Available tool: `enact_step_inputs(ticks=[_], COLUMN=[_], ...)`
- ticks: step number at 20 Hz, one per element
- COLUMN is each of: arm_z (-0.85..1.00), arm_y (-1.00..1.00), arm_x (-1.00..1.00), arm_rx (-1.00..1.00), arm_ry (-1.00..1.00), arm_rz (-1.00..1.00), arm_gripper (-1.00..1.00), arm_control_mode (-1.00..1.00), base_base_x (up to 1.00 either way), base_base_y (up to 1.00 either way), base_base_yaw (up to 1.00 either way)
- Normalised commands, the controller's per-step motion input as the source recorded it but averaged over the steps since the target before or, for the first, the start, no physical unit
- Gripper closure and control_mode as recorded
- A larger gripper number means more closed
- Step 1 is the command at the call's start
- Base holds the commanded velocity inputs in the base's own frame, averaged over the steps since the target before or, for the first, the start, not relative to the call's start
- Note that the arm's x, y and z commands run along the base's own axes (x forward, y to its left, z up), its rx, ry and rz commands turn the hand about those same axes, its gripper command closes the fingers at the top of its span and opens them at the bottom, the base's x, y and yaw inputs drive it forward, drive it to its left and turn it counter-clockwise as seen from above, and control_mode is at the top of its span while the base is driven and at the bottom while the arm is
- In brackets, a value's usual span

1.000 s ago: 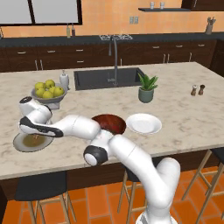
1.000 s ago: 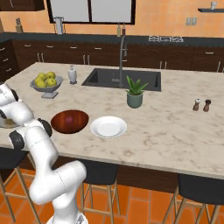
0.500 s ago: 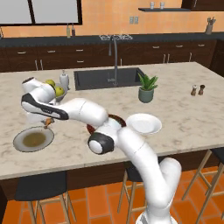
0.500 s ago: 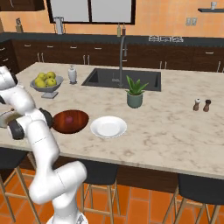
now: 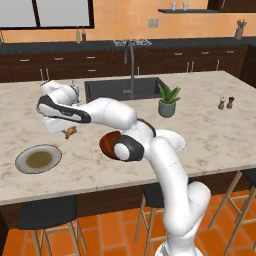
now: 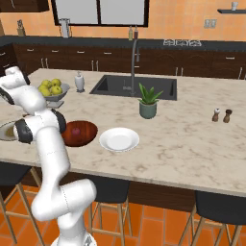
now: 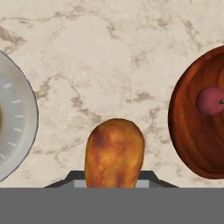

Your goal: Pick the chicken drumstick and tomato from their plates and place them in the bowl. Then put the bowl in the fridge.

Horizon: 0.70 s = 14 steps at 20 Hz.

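A kitchen with orange walls [image 6: 182, 21] and a floor of orange-red tiles [image 5: 115, 235]. In the middle stands an island with a pale marbled counter [image 6: 192, 144], a dark sink [image 6: 120, 86] sunk near its far edge and a curved steel tap [image 6: 133, 67] over it. Dark stools [image 6: 216, 211] are tucked under the counter's near edge. Along the back wall run dark wood cabinets [image 5: 100, 65] with small metal handles under a black worktop, and a hob [image 5: 132, 43] sits on it. A dark-framed window [image 6: 100, 12] lies above, and a small shelf [image 5: 181, 10] hangs high at the right.
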Motion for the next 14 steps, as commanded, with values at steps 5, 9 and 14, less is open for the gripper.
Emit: enact_step_inputs(ticks=[5,9,14], arm_z=[-0.43,-0.49,-0.04], arm_y=[-0.99,-0.88,-0.83], arm_x=[-0.03,0.0,0.0], arm_rx=[0.32,0.26,0.19], arm_ry=[-0.13,-0.18,-0.05], arm_rz=[0.01,0.01,0.02], arm_gripper=[1.0,1.0,1.0], arm_control_mode=[-1.0,-1.0,-1.0], base_base_x=[0.0,0.0,0.0], base_base_y=[0.0,0.0,0.0], base_base_yaw=[0.0,0.0,0.0])
